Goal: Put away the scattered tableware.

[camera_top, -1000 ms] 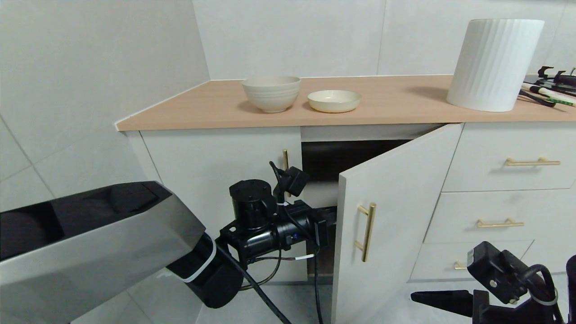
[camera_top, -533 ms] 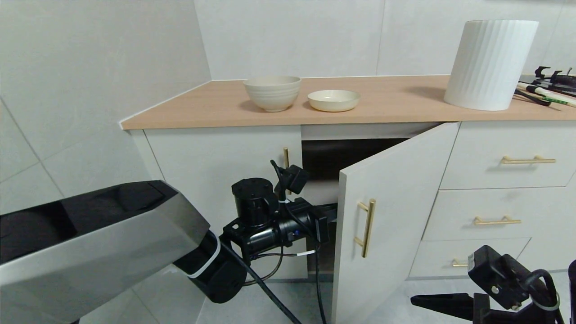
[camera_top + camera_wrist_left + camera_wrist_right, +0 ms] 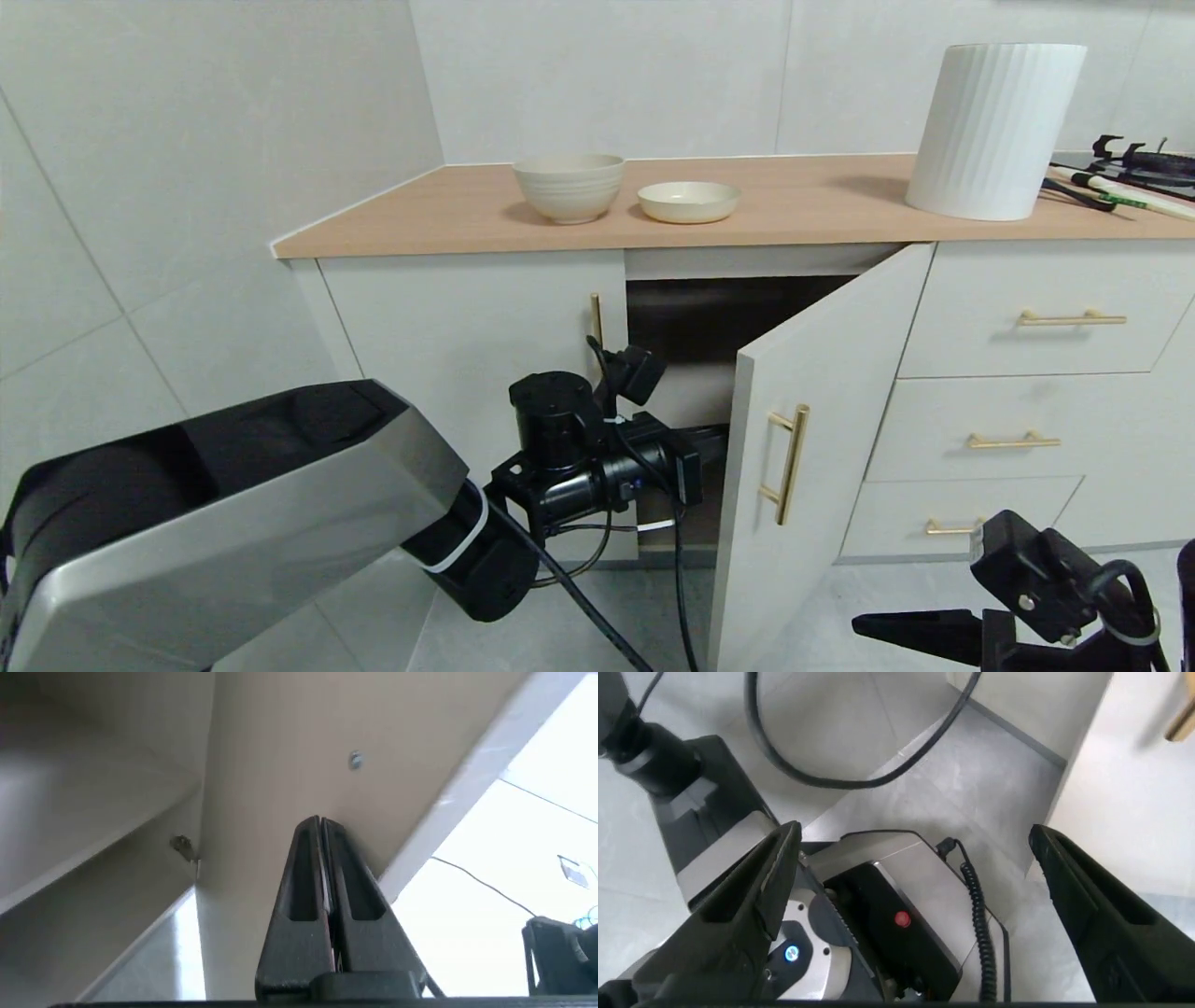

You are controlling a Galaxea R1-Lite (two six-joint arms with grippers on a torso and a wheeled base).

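Leaving the bowl (image 3: 568, 187) and the shallow dish (image 3: 689, 202) upright, just beside each other on the counter (image 3: 822, 201), above the cabinet, untouched for now. Judging the step in hand as swinging the cabinet door (image 3: 831, 448) wider, standing only partly open. Left gripper (image 3: 320, 826) low inside the opening, behind the door's inner face, jaws pressed together on nothing: apt for pushing as a blunt wedge. Press near the free edge rather than the hinge side, sweeping slowly outward along the door's arc, guarding against a slip off the edge. Right gripper (image 3: 913, 835) down near the floor, apart from the door, jaws spread and empty; best held clear of the door's likely path, ready for the bowl afterwards.
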